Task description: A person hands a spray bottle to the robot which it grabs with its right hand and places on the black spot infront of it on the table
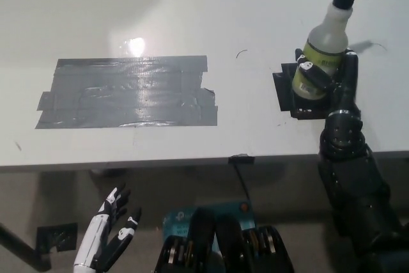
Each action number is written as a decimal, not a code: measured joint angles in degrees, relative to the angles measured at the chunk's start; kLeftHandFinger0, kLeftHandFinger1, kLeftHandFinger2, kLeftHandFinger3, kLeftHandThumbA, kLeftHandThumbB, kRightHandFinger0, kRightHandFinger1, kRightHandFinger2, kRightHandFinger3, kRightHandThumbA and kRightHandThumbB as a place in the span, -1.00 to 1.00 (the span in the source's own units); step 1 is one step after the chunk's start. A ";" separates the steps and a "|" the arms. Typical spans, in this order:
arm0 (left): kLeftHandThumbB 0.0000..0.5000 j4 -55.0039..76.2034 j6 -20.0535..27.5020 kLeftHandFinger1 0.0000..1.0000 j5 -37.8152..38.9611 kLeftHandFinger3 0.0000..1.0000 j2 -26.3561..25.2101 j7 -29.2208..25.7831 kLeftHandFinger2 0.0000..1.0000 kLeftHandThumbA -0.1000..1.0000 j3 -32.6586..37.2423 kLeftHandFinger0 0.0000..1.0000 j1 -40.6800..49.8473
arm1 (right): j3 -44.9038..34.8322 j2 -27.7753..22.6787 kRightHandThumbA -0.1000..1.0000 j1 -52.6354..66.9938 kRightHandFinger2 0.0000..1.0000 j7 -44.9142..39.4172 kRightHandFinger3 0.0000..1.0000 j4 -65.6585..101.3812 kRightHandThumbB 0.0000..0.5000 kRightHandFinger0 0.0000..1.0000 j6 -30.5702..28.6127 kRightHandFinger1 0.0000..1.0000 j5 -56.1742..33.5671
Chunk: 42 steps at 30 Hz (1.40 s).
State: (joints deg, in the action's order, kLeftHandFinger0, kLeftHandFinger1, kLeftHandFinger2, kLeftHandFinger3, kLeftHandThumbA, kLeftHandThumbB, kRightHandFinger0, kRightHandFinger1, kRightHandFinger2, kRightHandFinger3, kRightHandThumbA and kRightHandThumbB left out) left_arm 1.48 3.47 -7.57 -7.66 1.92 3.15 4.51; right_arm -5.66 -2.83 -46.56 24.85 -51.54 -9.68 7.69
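right hand point(335, 81) gripping spray bottle point(327, 43), black spot point(285, 91)

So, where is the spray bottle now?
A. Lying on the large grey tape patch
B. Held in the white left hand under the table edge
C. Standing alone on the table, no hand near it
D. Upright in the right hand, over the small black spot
D: the bottle stands upright with the right hand closed around it, at the black spot.
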 measured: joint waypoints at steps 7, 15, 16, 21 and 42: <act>-0.74 0.00 0.00 1.00 0.05 1.00 0.07 0.01 1.00 0.55 -0.01 1.00 -0.03 | 1.30 0.51 0.30 1.31 1.00 -0.02 1.00 -0.63 0.97 1.00 -3.21 1.00 0.07; -0.74 -0.05 0.00 1.00 0.05 1.00 0.08 0.00 1.00 0.55 -0.03 1.00 -0.05 | 7.22 -2.80 0.47 4.12 1.00 -7.32 1.00 1.43 1.00 1.00 -3.25 1.00 0.15; -0.74 -0.07 -0.01 1.00 0.06 1.00 0.08 0.01 1.00 0.55 -0.08 1.00 -0.06 | 8.42 -4.14 0.47 4.92 1.00 -9.53 1.00 1.64 1.00 1.00 -3.16 1.00 0.15; -0.81 -0.10 0.00 1.00 0.08 1.00 0.08 0.01 1.00 0.55 -0.18 1.00 -0.41 | 11.22 -8.33 0.39 7.13 1.00 -15.61 1.00 3.94 1.00 1.00 -3.02 1.00 -0.07; -0.60 -0.43 0.04 1.00 0.42 1.00 0.05 0.01 1.00 0.70 -0.46 1.00 -1.80 | 6.44 -15.17 0.78 22.53 1.00 -36.83 1.00 29.67 0.96 1.00 4.13 1.00 -14.26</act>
State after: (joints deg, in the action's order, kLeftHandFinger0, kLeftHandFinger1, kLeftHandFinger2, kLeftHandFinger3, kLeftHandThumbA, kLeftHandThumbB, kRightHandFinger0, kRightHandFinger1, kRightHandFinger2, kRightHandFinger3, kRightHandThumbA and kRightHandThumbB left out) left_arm 1.05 3.51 -7.15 -7.61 1.93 2.69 2.72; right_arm 0.78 -18.00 -24.03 -11.99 -21.87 -5.55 -6.56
